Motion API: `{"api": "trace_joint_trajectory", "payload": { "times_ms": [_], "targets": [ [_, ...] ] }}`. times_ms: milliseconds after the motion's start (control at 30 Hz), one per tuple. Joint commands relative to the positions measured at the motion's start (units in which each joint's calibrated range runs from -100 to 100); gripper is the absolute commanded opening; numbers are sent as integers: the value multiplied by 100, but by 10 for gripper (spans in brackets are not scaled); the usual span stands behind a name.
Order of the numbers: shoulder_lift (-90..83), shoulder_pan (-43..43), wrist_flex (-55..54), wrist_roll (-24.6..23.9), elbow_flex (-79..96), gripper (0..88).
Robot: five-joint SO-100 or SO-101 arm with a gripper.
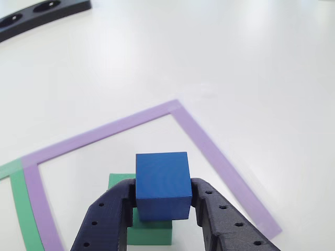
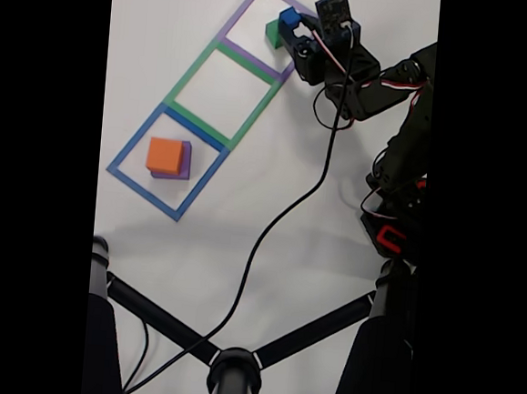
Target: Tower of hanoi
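Here, the black gripper [image 1: 161, 201] has its jaws clamped on either side of a blue cube [image 1: 162, 184], which sits over a green block [image 1: 149, 230] inside the purple tape square [image 1: 209, 151] in the other view. In the fixed view, the same blue cube [image 2: 287, 19] is at the top square of three taped squares on the white table [image 2: 333, 239]. An orange cube [image 2: 165, 155] rests on a purple block [image 2: 185, 162] inside the blue tape square [image 2: 131, 145], well apart from the gripper.
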Motion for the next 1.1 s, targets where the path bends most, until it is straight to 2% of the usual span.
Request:
{"api": "trace_joint_trajectory", "payload": {
  "times_ms": [0, 200, 367, 767, 1067],
  "targets": [
    [-64, -73, -134, 39, -164, 47],
    [-505, -134, 101, 39, -100, 46],
    [-1642, -295, 1453, 39, -282, 38],
    [-4527, -706, 6738, 39, -2045, 34],
    [-5320, -1095, 10825, -71, -4743, 29]
  ]
}}
